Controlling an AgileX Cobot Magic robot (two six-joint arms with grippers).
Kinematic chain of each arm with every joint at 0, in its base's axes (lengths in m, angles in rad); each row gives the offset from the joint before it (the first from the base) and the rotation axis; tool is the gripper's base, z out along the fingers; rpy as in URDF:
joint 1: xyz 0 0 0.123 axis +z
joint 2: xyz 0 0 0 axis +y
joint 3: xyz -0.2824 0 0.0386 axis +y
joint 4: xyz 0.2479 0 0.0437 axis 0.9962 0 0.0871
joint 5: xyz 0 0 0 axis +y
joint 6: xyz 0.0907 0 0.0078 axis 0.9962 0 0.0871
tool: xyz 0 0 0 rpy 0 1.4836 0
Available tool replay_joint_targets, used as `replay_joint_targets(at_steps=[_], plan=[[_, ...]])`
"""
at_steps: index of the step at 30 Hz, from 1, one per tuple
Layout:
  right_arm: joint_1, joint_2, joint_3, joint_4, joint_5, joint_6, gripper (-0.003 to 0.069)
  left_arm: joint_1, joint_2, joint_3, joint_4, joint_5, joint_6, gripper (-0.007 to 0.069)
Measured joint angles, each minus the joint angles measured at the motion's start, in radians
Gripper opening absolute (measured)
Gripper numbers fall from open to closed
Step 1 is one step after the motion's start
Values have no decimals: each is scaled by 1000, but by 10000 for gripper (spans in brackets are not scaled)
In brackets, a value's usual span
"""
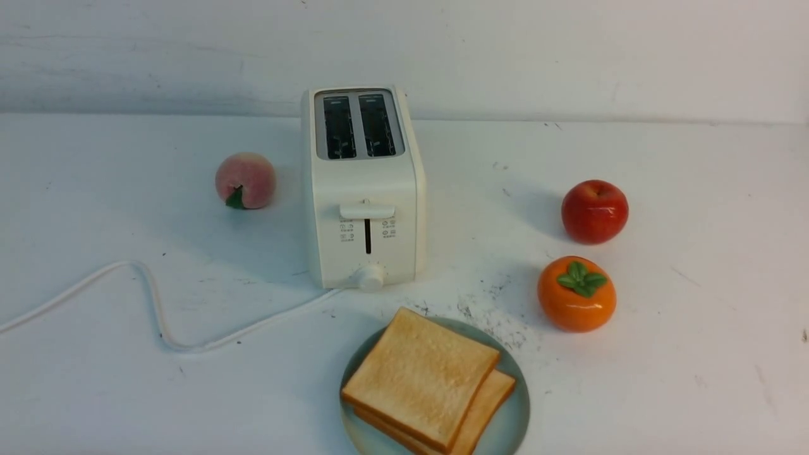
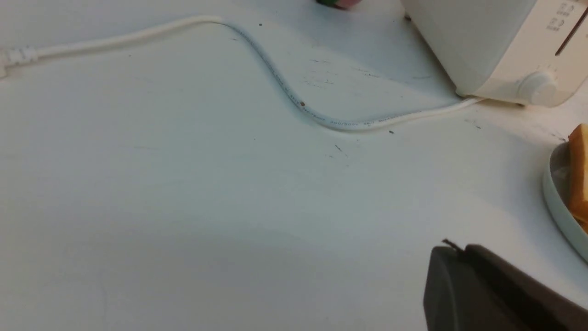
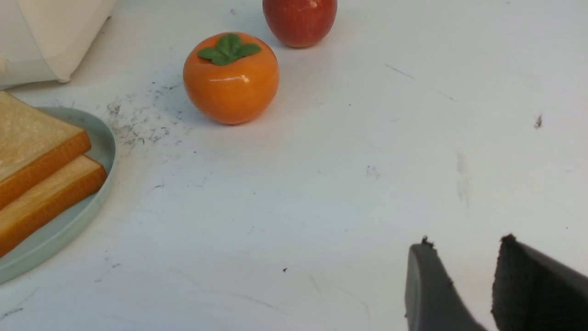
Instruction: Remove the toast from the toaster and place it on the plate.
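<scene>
The cream-white toaster [image 1: 365, 189] stands at the table's middle, and both of its slots look dark and bare. Two slices of toast [image 1: 422, 374] lie stacked on the pale teal plate [image 1: 512, 420] just in front of it. Neither arm shows in the front view. My left gripper [image 2: 457, 250] hovers over bare table to the left of the plate [image 2: 558, 209], shut with nothing between its fingers. To the right of the plate [image 3: 69, 220], my right gripper [image 3: 464, 246] is open and empty above the table. The toast [image 3: 36, 161] lies well away from it.
A white cord [image 1: 158, 309] snakes left from the toaster across the table. A peach [image 1: 245, 180] sits left of the toaster. A red apple [image 1: 594, 210] and an orange persimmon [image 1: 576, 294] sit to the right. Dark scuffs [image 1: 499, 316] mark the table beside the plate.
</scene>
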Motion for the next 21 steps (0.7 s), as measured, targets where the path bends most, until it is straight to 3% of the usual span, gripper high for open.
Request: replay_joint_targets(at_steps=[21], plan=[[0,0,0,0,0,0,239,0,0,0,0,4,0,2]])
